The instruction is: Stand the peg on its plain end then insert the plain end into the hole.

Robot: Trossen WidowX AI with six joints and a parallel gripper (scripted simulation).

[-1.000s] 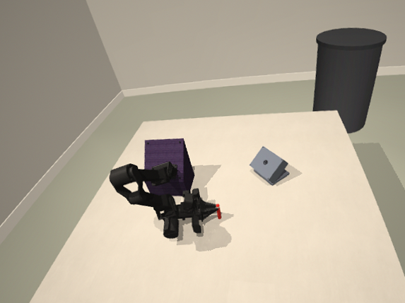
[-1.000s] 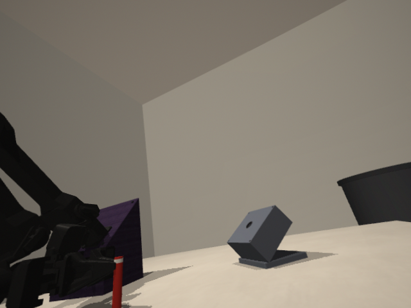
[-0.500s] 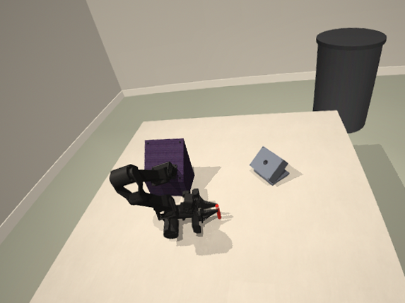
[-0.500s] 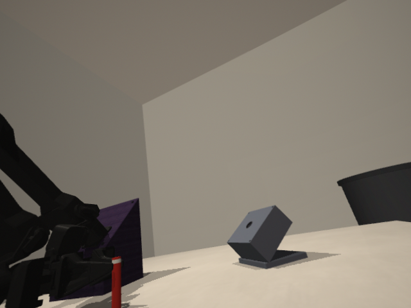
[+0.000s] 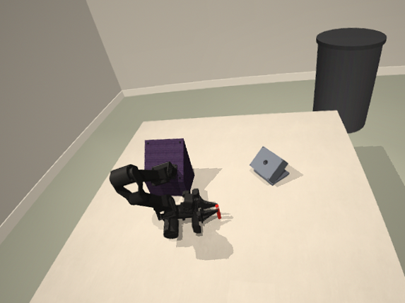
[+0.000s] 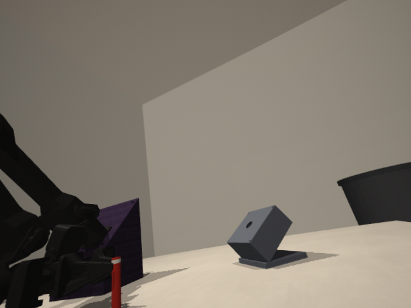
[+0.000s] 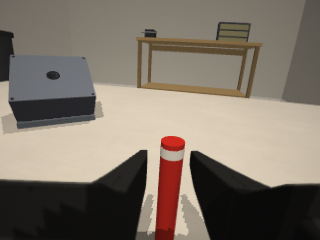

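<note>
The red peg (image 5: 218,213) (image 6: 115,285) (image 7: 170,192) stands upright, its white-banded end at the top; its lower end is cut off in the exterior view and the wrist view. My gripper (image 5: 216,207) (image 7: 168,157) is open and level, with one fingertip on each side of the peg near its upper part. In the wrist view a gap shows between the peg and each finger. The grey sloped panel (image 5: 272,161) (image 6: 257,221) (image 7: 32,85) has one dark hole (image 5: 265,161) (image 6: 249,224) (image 7: 53,75) in its tilted face and stands away from the gripper.
A large purple wedge-shaped block (image 5: 164,151) (image 6: 131,245) stands close beside the arm. A dark bin (image 5: 347,82) (image 6: 378,199) is beyond the table's far right corner. A wooden desk (image 7: 200,44) stands in the background of the wrist view.
</note>
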